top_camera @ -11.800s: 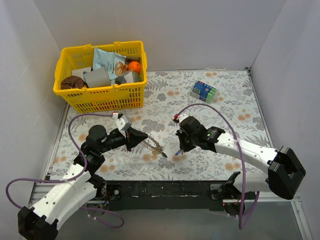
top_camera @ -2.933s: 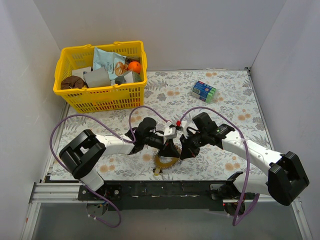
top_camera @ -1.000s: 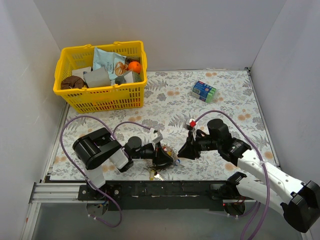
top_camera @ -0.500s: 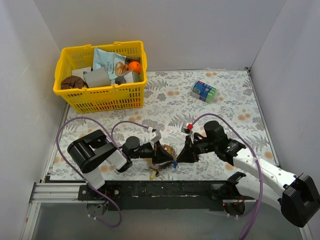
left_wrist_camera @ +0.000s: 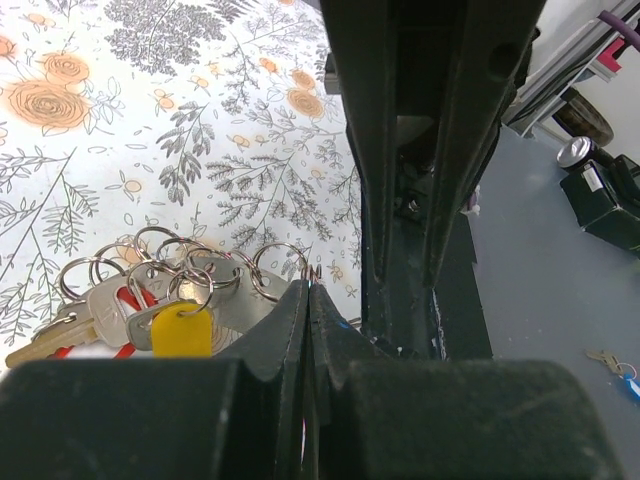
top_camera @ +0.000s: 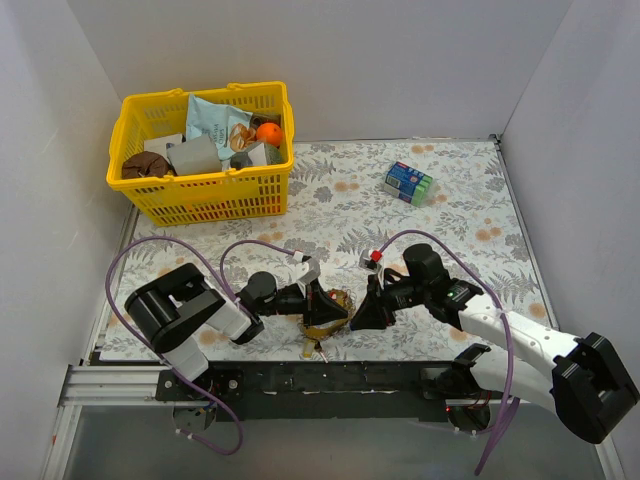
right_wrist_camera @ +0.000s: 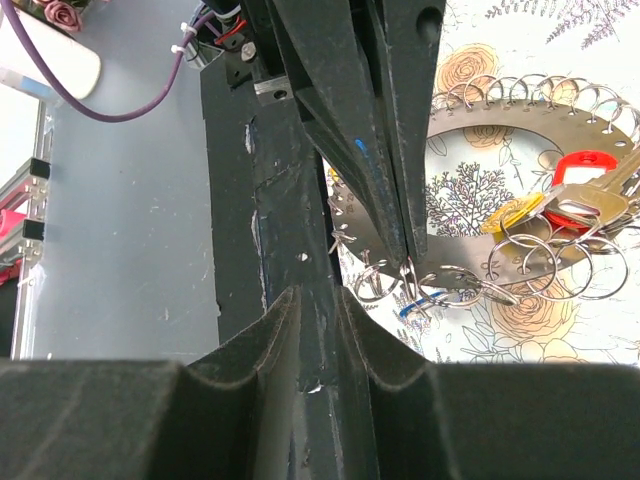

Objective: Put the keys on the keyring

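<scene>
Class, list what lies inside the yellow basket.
Inside the yellow basket: a pale blue bag, an orange ball, a brown round thing and a grey box. Whatever lies beneath them is covered.

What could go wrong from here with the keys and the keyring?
1. The left gripper pinches the keyring only at its thin edge, so the ring might twist or slip out.
2. The right gripper, open, sits very close to the left one; they might collide.
3. The keys hang loose and might snag.
</scene>
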Robot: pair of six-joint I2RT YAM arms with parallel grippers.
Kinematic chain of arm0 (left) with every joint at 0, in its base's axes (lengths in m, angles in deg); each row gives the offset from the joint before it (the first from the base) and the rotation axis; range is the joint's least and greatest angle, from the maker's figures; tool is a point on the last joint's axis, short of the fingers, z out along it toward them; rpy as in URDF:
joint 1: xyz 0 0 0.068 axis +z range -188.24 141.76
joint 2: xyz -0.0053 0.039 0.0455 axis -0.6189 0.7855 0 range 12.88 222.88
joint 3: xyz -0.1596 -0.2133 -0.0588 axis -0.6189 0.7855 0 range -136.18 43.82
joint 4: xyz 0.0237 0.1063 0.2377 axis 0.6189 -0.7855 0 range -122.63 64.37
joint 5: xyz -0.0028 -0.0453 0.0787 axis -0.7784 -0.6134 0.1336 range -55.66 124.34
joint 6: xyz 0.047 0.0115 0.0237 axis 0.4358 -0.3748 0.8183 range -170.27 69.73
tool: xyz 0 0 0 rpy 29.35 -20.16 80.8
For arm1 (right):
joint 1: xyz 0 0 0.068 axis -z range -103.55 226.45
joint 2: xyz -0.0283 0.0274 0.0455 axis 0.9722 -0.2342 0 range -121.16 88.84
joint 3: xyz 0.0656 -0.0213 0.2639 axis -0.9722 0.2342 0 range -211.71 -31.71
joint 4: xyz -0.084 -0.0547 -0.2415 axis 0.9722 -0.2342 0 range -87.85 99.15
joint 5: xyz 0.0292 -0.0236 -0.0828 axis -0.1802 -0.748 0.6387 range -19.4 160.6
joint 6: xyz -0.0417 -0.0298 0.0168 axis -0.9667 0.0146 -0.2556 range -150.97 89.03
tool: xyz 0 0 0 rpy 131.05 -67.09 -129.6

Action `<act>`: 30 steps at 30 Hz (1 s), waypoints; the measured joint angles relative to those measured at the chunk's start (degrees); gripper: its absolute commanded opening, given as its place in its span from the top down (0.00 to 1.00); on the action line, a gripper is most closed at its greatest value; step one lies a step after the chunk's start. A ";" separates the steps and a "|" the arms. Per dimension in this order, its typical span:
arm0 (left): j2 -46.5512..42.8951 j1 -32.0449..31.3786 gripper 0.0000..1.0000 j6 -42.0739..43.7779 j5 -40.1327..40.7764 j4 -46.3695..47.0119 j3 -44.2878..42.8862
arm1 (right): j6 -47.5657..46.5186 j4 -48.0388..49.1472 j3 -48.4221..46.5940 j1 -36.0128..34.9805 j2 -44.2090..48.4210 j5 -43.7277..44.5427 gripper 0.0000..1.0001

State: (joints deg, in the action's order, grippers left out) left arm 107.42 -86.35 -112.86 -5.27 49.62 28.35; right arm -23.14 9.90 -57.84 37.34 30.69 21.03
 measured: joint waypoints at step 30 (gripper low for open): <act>-5.18 0.02 1.00 0.79 -6.12 0.22 -0.59 | 4.17 7.65 2.43 3.43 6.12 -3.80 0.38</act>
State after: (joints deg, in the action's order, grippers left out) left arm 102.24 -86.33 -112.07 -11.39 49.84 27.76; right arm -18.96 17.55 -55.41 40.77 36.81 17.23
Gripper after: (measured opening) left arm 0.010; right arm 0.646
